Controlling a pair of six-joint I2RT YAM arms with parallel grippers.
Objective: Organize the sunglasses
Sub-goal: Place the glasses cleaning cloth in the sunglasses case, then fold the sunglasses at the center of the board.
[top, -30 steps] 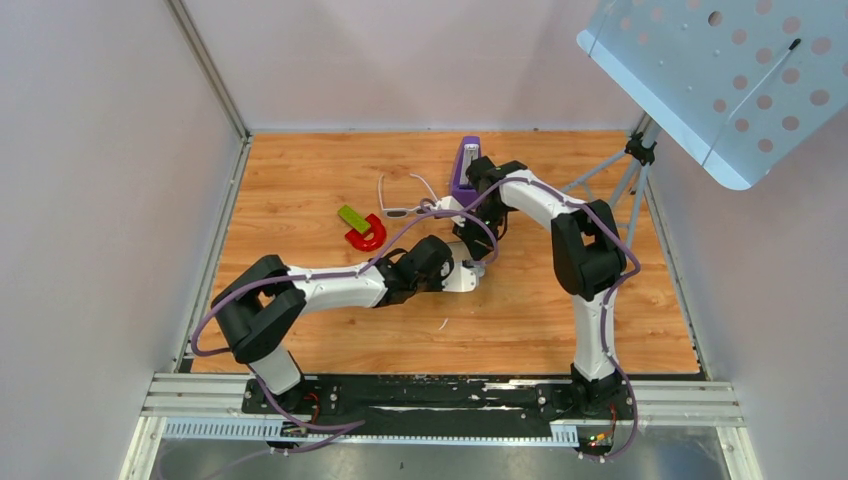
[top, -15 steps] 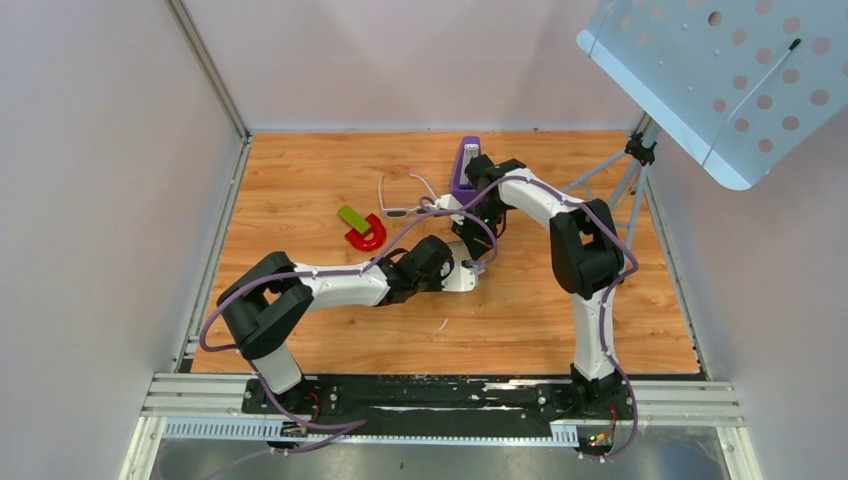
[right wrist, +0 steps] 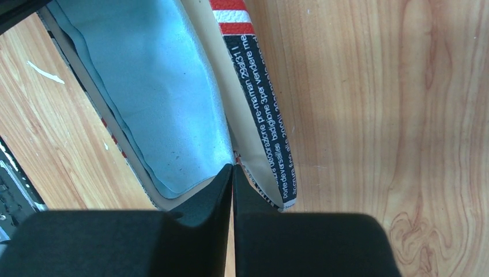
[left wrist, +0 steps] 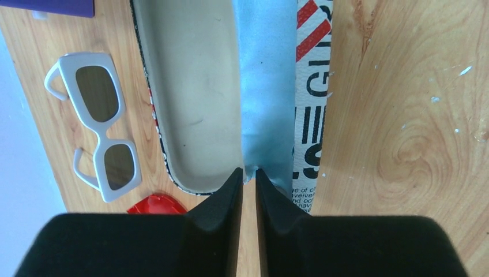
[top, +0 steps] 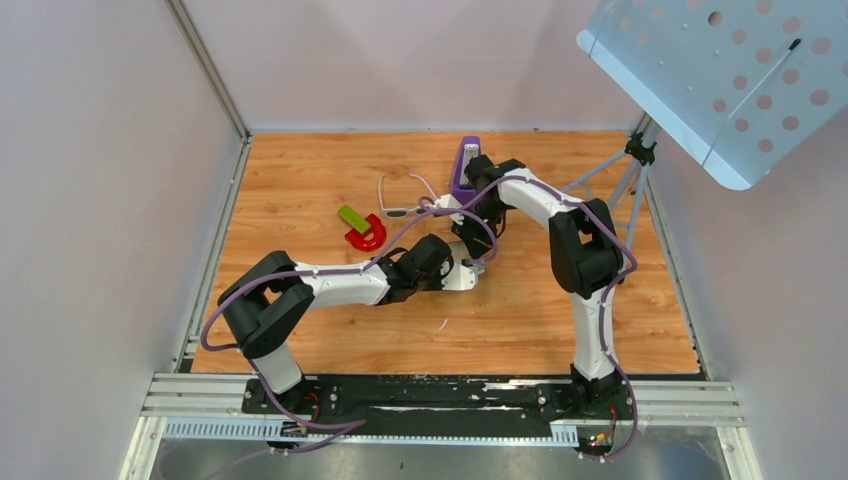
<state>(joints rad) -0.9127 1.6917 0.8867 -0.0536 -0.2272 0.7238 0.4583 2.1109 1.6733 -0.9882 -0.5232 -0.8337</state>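
A red horseshoe-shaped piece (top: 366,236) sits on the wooden bench (left wrist: 403,115). At about one o'clock from it lie the white plastic sunglasses with dark lenses (left wrist: 105,134), arms unfolded, just beside the open red-striped oblong case (left wrist: 196,104) and not touching it. A light blue cloth (left wrist: 265,86) lies inside the case. The left hand (left wrist: 245,173) is narrowed, at a corner of the cloth. The right hand (right wrist: 232,168) is pinched tight on a corner of the cloth too.

White sunglasses (left wrist: 102,135), red-striped case (left wrist: 190,86)
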